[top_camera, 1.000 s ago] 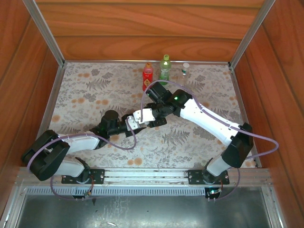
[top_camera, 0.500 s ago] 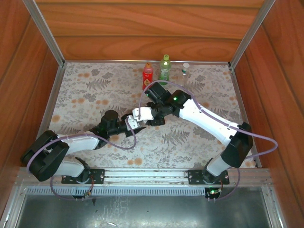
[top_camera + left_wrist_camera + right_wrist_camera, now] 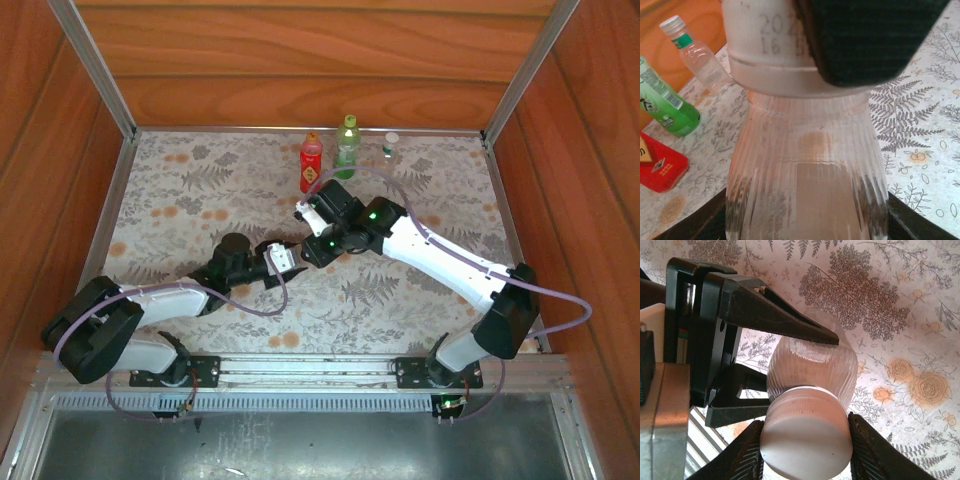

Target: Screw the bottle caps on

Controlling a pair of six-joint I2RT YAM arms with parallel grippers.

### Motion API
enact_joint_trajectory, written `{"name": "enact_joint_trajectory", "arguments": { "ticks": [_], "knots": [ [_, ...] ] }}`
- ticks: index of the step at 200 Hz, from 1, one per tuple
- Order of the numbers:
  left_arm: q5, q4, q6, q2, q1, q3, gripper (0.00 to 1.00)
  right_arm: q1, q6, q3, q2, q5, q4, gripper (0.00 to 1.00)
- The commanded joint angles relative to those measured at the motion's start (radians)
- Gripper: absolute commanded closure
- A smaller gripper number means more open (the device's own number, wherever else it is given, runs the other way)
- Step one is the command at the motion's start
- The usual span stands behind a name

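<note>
The right gripper [image 3: 805, 440] has its jaws closed partway onto the white round plastic screw cap [image 3: 806, 427], one dark finger [image 3: 747, 455] pressing each side of the rim. The cap sits on the neck of the clear ribbed plastic bottle [image 3: 835, 370]. The left gripper [image 3: 800, 371] clamps the bottle's shoulder just below, its jaws about half apart with a black finger [image 3: 785, 322] on each side of the body. In the left wrist view the cap [image 3: 770, 50] rests square on the neck above the ribbed body [image 3: 805, 175]. Whether its thread has run home I cannot tell.

The bottle is held near the middle of the floral patterned table [image 3: 180, 190]. Well apart, in a row by the far edge, stand the red plastic bottle [image 3: 312, 160], the green plastic bottle [image 3: 347, 145] and the small clear plastic bottle with a green label [image 3: 390, 146], each seemingly capped.

So the step in hand looks like tightening the last cap. The next move calls for a turn of the right wrist about the bottle's axis while the left grip resists it, then a release
</note>
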Motion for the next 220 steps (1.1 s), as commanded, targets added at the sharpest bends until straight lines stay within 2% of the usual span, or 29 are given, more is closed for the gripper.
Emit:
{"name": "enact_joint_trajectory", "arguments": {
  "ticks": [1,17,48,80,122,152,173,191,209,220],
  "knots": [
    [-0.019,-0.021,0.042,-0.015,0.002,-0.022,0.44,0.000,-0.057,-0.009,-0.085,-0.048,-0.035,0.59],
    [0.000,-0.021,0.044,-0.014,0.002,-0.025,0.44,-0.006,-0.252,-0.055,-0.137,-0.054,0.007,0.47],
    [0.034,-0.022,0.025,-0.025,0.002,-0.027,0.44,-0.015,-0.612,-0.087,-0.187,-0.094,0.017,0.40],
    [0.044,-0.021,0.017,-0.028,0.001,-0.027,0.44,-0.021,-0.757,-0.057,-0.167,-0.115,0.011,0.37],
    [0.051,-0.021,0.013,-0.023,0.001,-0.026,0.44,-0.030,-0.843,-0.040,-0.094,-0.087,0.035,0.37],
    [0.051,-0.022,0.010,-0.024,0.002,-0.027,0.44,-0.029,-0.829,-0.021,-0.040,-0.070,0.036,0.47],
    [0.052,-0.021,0.004,-0.024,0.002,-0.026,0.44,-0.030,-0.810,-0.026,-0.036,-0.087,0.050,0.61],
    [0.050,-0.021,0.000,-0.023,0.002,-0.026,0.44,-0.030,-0.784,-0.025,-0.035,-0.089,0.048,0.68],
    [0.043,-0.021,-0.004,-0.024,0.001,-0.025,0.44,-0.029,-0.681,-0.016,-0.025,-0.067,0.044,0.79],
    [0.040,-0.021,-0.007,-0.025,0.002,-0.025,0.44,-0.029,-0.566,-0.012,-0.020,-0.048,0.050,0.84]
  ]
}}
